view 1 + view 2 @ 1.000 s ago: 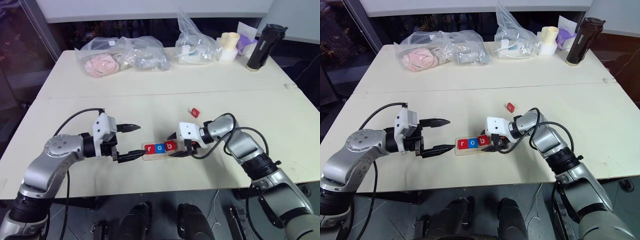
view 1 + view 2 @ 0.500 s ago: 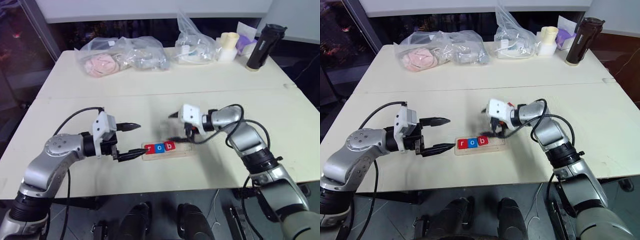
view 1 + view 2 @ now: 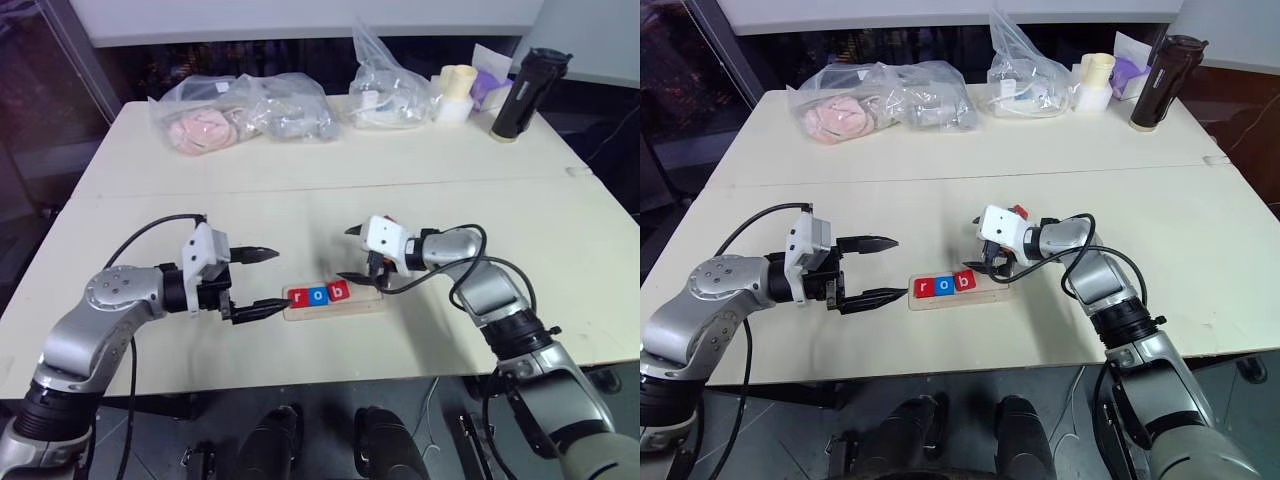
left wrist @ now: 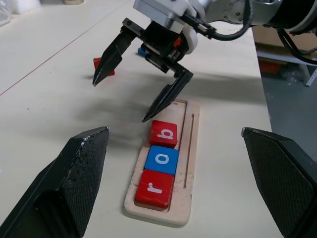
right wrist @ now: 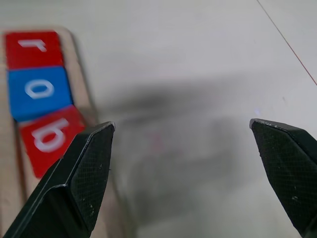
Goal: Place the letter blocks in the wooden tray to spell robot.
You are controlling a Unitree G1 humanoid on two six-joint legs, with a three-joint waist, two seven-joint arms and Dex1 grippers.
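Note:
The wooden tray lies on the table between my two grippers. Three letter blocks sit in it from its left end: a red r, a blue o and a red b, the b slightly askew. Another red block lies on the table beyond the tray, partly behind my right wrist, and a blue one shows past it. My right gripper hangs open and empty just above the tray's b end. My left gripper stands open and empty at the tray's left end.
Clear plastic bags with soft things, another bag, a cream cup and a black bottle line the table's far edge. A seam runs across the table ahead of the tray.
My right gripper has let go of the b block, lifted off the tray and turned, its fingers spread wide. The b stays in the tray. The left gripper has not moved.

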